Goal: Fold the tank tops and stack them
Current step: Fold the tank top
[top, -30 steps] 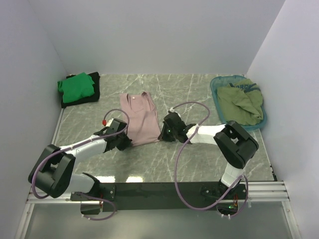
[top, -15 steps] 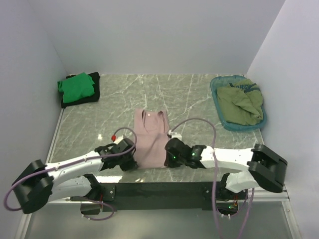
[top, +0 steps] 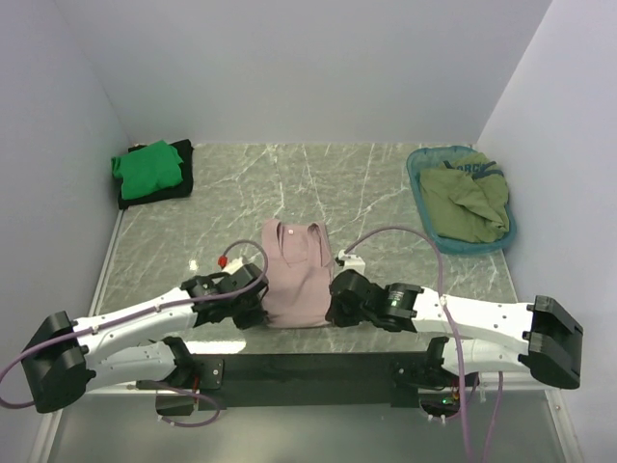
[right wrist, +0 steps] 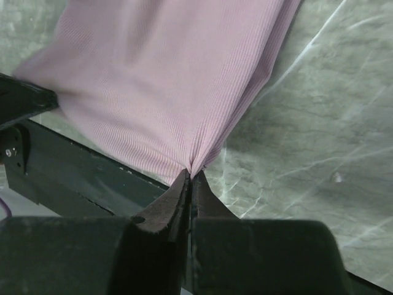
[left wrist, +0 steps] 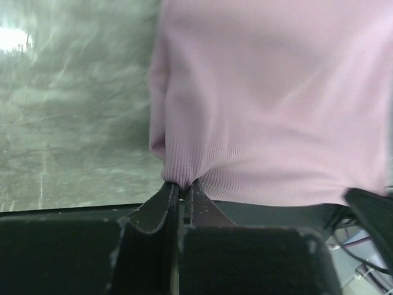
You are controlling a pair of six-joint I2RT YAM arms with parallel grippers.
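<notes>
Looks soft, light and limp: dusty pink tank top (top: 294,275), ribbed knit, lying lengthwise at the near edge of the table (top: 386,193). Pinched at both hem corners, left claw (left wrist: 180,186) and right claw (right wrist: 191,177) clamped on cloth. Best kept taut between corners, else likely to sag.

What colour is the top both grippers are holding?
The tank top is dusty pink, clearest in the right wrist view.

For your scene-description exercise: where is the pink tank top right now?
In the top view the pink tank top lies centred at the near edge of the table, its near corners pinched by the left claw and right claw.
</notes>
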